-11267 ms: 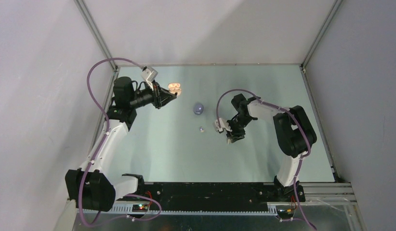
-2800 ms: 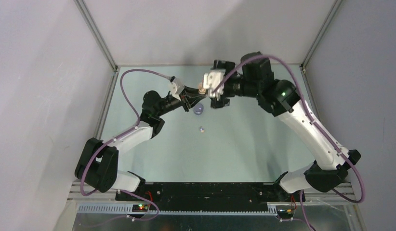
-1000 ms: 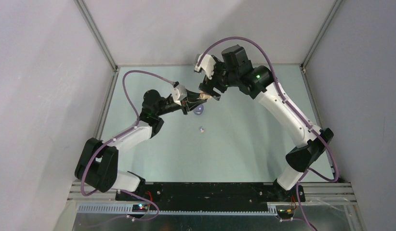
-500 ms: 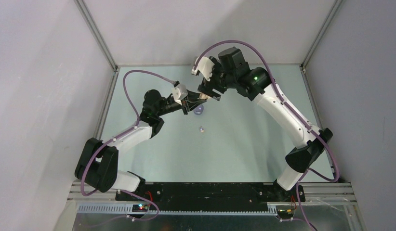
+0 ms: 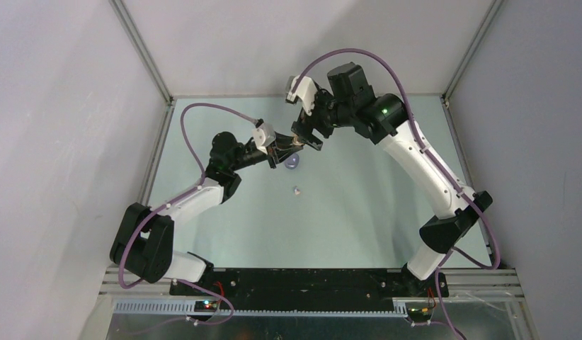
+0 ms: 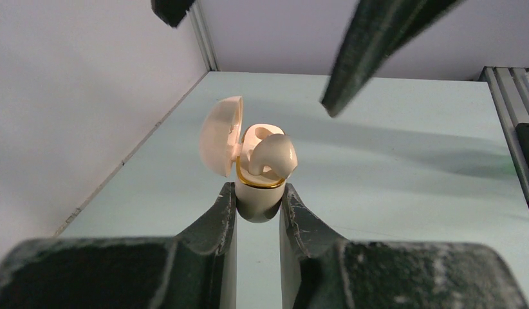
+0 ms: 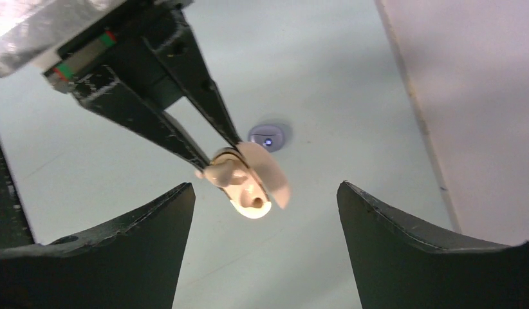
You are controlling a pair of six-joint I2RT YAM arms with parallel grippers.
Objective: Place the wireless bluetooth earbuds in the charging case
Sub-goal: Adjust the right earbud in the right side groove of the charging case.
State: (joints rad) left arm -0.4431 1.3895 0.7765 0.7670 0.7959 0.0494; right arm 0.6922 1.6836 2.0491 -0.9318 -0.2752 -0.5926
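Pale green tabletop (image 5: 359, 212), grey walls (image 5: 288, 42), left gripper (image 6: 257, 190) pinching open cream charging case (image 6: 257, 203), right gripper (image 7: 265, 192) spread above it

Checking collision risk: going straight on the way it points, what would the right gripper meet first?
Probably the open cream case, an earbud perched in it, held by the left gripper; depth is unclear.

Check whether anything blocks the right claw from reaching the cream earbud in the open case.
Nothing visible does. The right claw hangs open, apart from the cream earbud, which perches at the mouth of the open case. The lid is swung aside, and the left claw grips only the case's lower body.
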